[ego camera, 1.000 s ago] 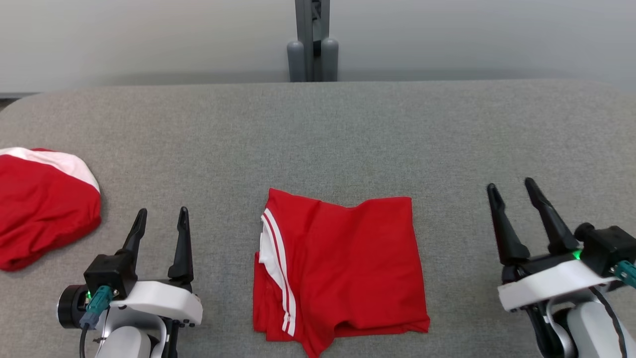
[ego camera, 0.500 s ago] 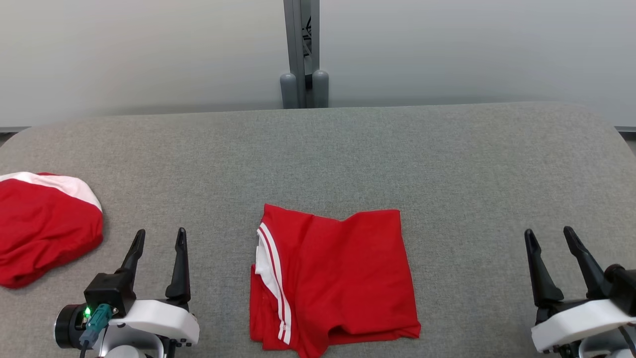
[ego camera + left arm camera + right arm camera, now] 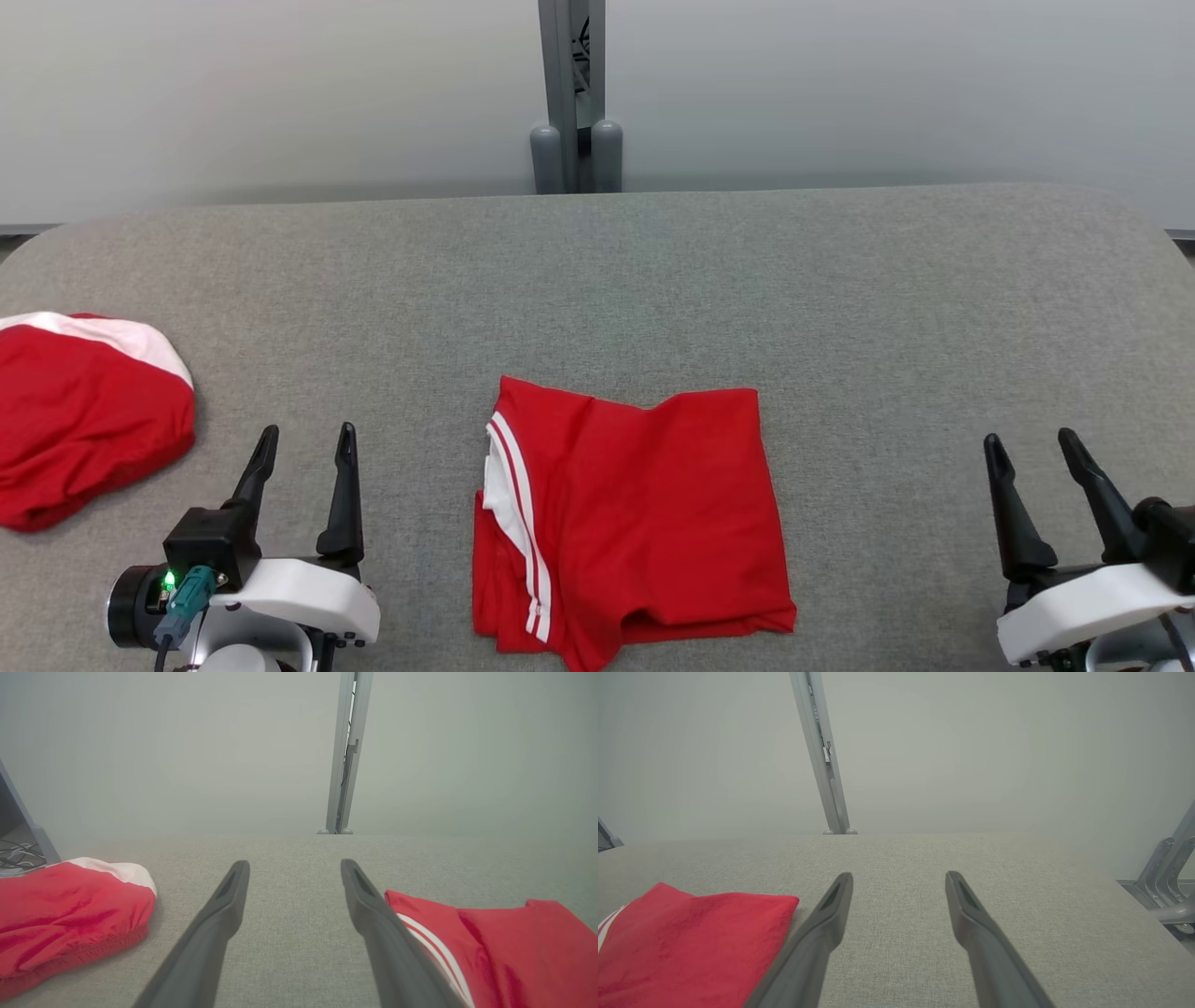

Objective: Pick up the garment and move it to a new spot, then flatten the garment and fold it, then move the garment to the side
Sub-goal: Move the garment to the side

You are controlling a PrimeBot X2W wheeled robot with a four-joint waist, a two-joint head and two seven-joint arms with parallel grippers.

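Red garment [image 3: 644, 513] centred, red heap [image 3: 84, 415] leftward

There are no words, numbers or signs to read here, not even on the red garment [image 3: 644, 523].
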